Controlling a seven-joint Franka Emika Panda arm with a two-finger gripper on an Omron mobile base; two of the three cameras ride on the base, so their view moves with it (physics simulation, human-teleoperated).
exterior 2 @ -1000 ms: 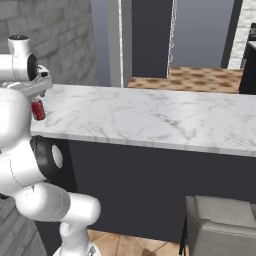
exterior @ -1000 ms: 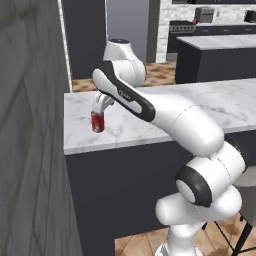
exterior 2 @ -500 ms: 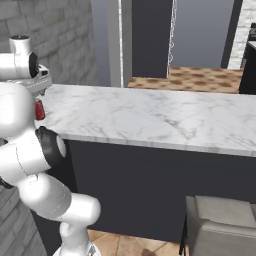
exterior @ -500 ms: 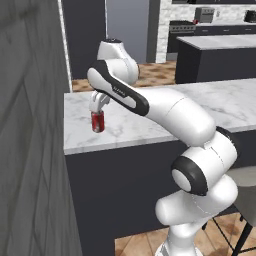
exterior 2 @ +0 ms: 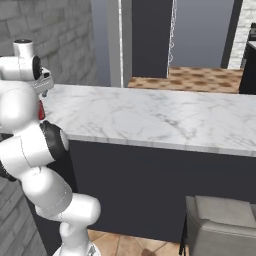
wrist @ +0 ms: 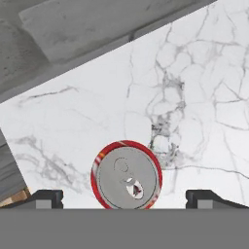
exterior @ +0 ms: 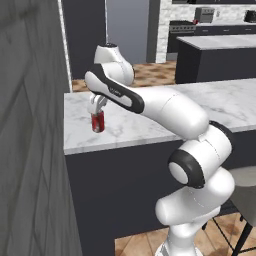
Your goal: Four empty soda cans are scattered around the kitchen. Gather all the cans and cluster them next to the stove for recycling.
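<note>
A red soda can (exterior: 98,122) with a silver top stands upright on the white marble counter (exterior: 150,125) near its left end. My gripper (exterior: 97,105) hangs directly above it, pointing straight down. Seen from the hand, the can's top (wrist: 126,175) lies between my two fingertips (wrist: 46,197), which stand wide apart, and the gripper (wrist: 126,198) is open with nothing in it. From the right base, a sliver of the red can (exterior 2: 41,111) shows behind my arm. A stove (exterior: 182,27) stands far off at the back of the room.
A grey brick wall (exterior: 30,150) rises close on the left of the counter. A second marble island (exterior: 220,42) stands behind. A grey stool seat (exterior 2: 220,220) sits by the counter's near side on the right.
The arm's upper links have swung and the hand has settled a little lower over the can. The can has not moved and the jaws stay wide.
</note>
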